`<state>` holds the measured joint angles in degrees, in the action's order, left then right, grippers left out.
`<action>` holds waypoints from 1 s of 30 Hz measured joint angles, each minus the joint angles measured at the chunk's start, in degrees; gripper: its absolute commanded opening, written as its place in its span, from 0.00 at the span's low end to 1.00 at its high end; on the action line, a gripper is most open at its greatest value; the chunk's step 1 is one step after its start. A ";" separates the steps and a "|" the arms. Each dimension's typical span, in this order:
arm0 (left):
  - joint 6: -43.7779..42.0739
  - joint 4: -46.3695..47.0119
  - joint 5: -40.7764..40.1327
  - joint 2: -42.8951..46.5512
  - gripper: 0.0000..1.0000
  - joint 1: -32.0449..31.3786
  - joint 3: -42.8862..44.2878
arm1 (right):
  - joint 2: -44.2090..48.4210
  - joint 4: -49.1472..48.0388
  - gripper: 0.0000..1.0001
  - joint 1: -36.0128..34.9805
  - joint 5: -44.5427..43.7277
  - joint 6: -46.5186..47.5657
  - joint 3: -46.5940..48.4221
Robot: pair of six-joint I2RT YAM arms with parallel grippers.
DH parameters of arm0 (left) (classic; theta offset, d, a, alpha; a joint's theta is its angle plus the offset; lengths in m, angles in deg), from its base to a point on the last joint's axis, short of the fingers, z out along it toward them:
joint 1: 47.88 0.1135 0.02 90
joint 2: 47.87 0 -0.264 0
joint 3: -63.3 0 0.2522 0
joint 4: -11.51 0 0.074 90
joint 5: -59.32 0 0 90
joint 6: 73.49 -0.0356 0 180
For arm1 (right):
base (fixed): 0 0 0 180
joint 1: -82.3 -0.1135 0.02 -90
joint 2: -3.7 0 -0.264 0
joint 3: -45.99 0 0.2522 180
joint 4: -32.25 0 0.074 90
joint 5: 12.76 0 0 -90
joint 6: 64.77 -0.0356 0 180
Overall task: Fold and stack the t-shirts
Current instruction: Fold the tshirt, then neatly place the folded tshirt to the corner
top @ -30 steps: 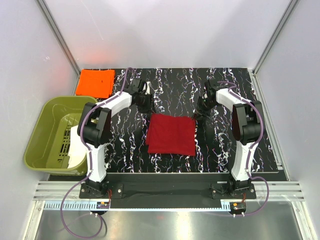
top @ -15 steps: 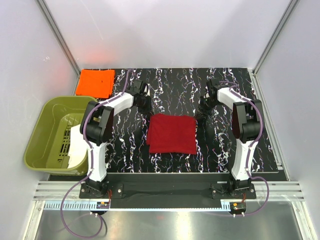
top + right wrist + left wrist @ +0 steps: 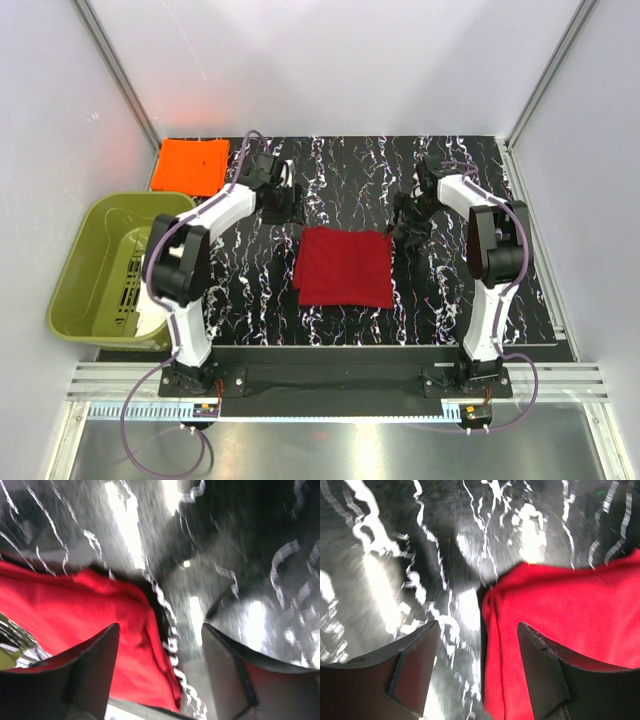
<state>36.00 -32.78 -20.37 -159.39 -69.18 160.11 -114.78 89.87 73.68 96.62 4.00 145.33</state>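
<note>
No readable txt, labels, brands or nos. in any view. Crimson t-shirt (image 3: 344, 267), orange t-shirt (image 3: 190, 166), olive tub (image 3: 75, 285) & marbled worktop (image 3: 350, 160): no legible print. Small boards (image 3: 203, 408) by arm bases: markings too small to tell.

Left arm (image 3: 222, 206): we log it standing up from the table's (image 3: 350, 160) near edge, elbow folded, forearm angled in toward the middle.
Left gripper (image 3: 288, 205): tipped downward, fingers (image 3: 415, 670) spread, clasping nothing.
Right arm (image 3: 495, 250): mirrors the left, forearm reaching in from the right side.
Right gripper (image 3: 405, 225): tipped downward too, and we see its fingers (image 3: 87, 672) apart, clasping nothing.
</note>
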 measured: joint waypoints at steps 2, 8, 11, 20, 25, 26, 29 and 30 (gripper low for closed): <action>-0.70 -0.57 -0.35 3.69 0.66 0.00 -1.75 | 1.88 1.73 0.79 -0.20 -0.90 0.04 -0.37; -1.01 -4.70 -1.01 15.98 0.60 0.13 -6.67 | 15.93 3.10 0.91 -5.97 -3.52 2.38 -4.42; 0.57 -8.28 -1.62 21.46 0.58 0.81 -6.69 | 26.56 -0.31 1.00 -14.62 -4.81 5.33 -9.84; 8.28 -13.99 -1.53 37.11 0.88 6.73 -9.49 | 37.24 -11.15 1.00 -44.39 -21.55 19.65 -21.99; 13.68 -15.37 -1.27 40.98 0.86 10.54 -13.22 | 27.21 -15.04 0.70 -54.29 -30.88 26.53 -22.88; 14.40 -15.76 -1.20 41.00 0.87 11.13 -13.22 | 25.20 -15.89 0.70 -55.52 -32.44 27.74 -23.06; 16.48 -17.66 -0.74 40.59 0.87 13.29 -12.46 | 20.20 -18.99 0.71 -59.17 -37.18 31.19 -23.67; 16.83 -17.86 -0.63 40.52 0.88 13.75 -12.20 | 19.04 -19.58 0.71 -60.15 -38.12 31.93 -23.69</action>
<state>52.83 -50.63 -21.00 -118.87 -55.43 147.91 -95.74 70.29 13.53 58.50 35.93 121.64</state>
